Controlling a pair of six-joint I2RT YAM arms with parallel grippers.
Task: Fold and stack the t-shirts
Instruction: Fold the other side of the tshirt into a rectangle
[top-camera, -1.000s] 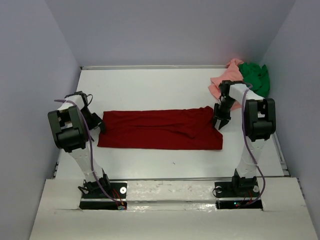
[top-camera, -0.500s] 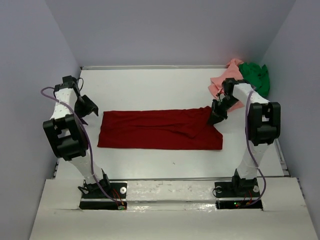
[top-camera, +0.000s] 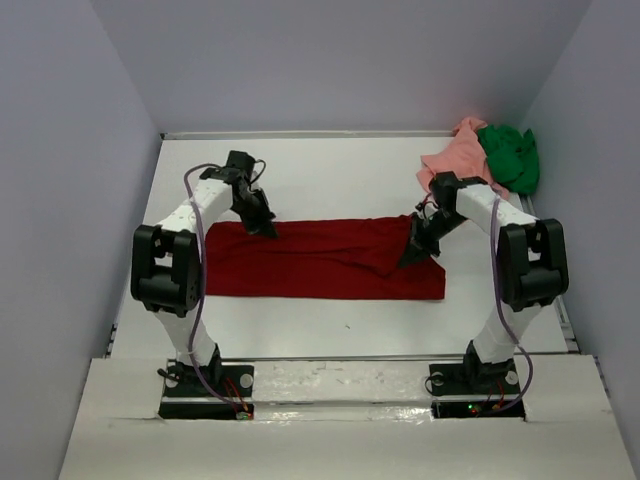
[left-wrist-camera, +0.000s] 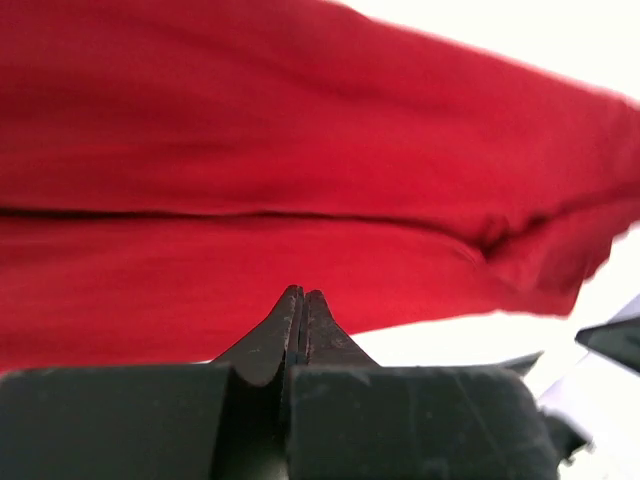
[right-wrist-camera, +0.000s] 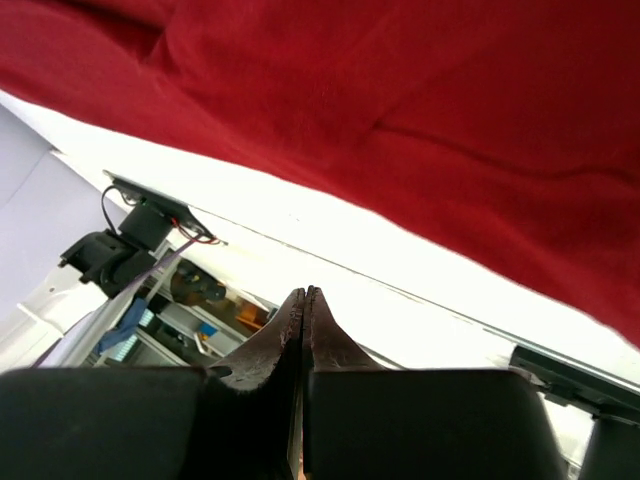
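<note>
Top external view: a dark red shirt (top-camera: 320, 258) lies spread in a long flat band across the white table (top-camera: 330, 175).
Left gripper (top-camera: 268, 228): at the red shirt's far edge, toward its left end, tip pointing down at the cloth.
Left fingers (left-wrist-camera: 280, 325): pressed together; the left wrist view shows no cloth between them, only red shirt beyond.
Right gripper (top-camera: 410, 258): over the red shirt's right end, where the cloth is rumpled.
Right fingers (right-wrist-camera: 283, 325): closed tip to tip with nothing between them; the red shirt's edge and bare table lie beyond.
Pink shirt (top-camera: 455, 160): crumpled, well beyond the red shirt's right end, toward the far corner.
Green shirt (top-camera: 510, 155): bunched up, touching the pink shirt on the side away from the red shirt.
</note>
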